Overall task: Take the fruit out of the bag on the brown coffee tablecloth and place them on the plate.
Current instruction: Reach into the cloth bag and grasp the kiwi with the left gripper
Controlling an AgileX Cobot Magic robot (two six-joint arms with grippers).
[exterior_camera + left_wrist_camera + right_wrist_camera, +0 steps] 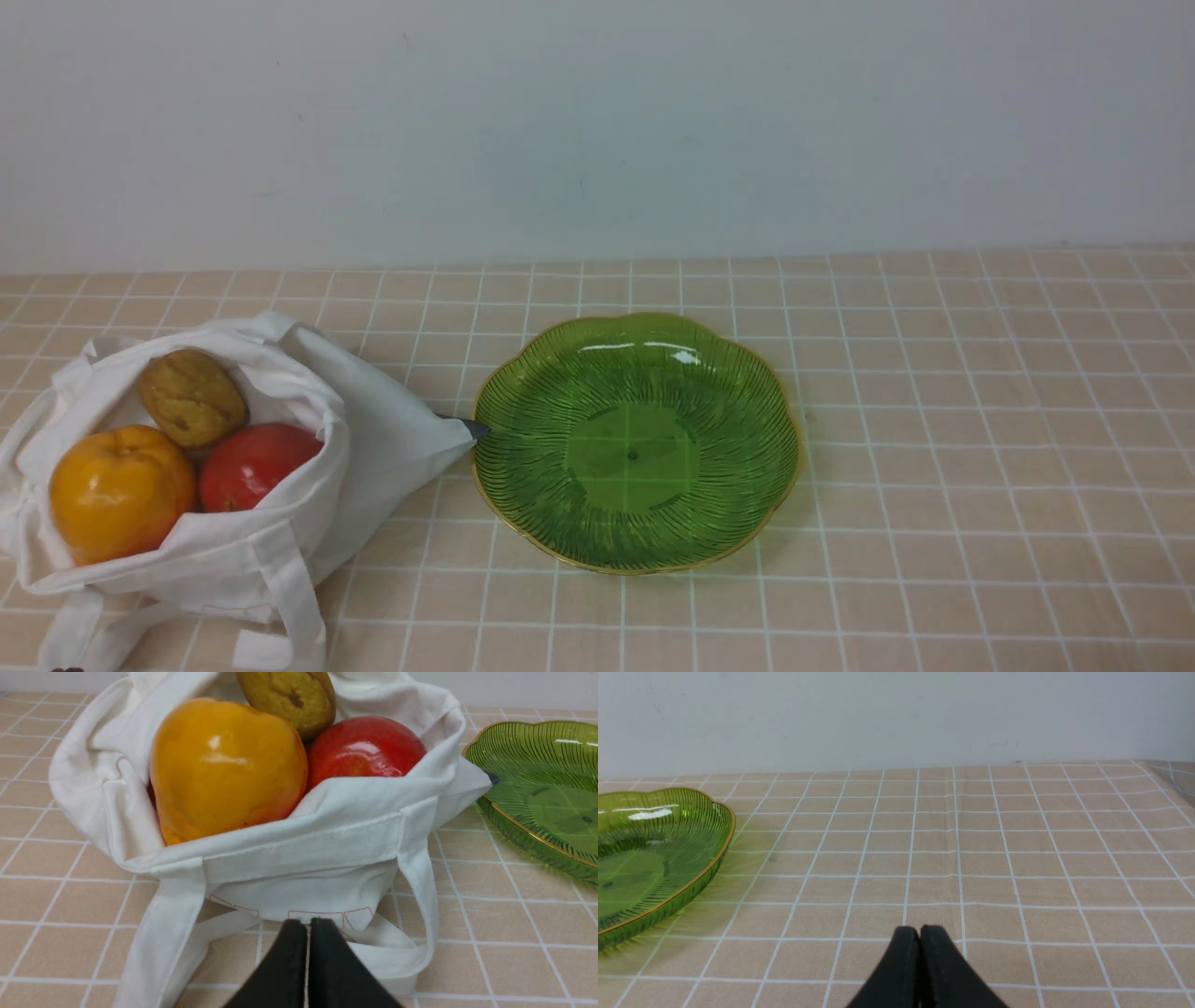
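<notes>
Tan-beige tablecloth [980, 420] with thin white grid lines covers the tabletop before a pale wall [597, 121]. At left, a wrinkled white cloth bag [373, 439] holds a brownish oval fruit [191, 397], a glossy orange-yellow fruit [119, 490] and a red apple-like fruit [252, 462], its corner touching a scalloped translucent green plate [635, 448]. The left claw [308, 926] sits closed near the bag; the right claw [920, 933], closed too, is over open cloth right of the plate.

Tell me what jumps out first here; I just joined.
A wrinkled white cloth bag sits at the robot's left, gaping open on three fruits: a glossy orange-yellow round fruit, a red apple-like fruit and a rough brownish-yellow oval fruit. Just right of it, an empty translucent green scalloped plate rests on the tan gridded tablecloth.
</notes>
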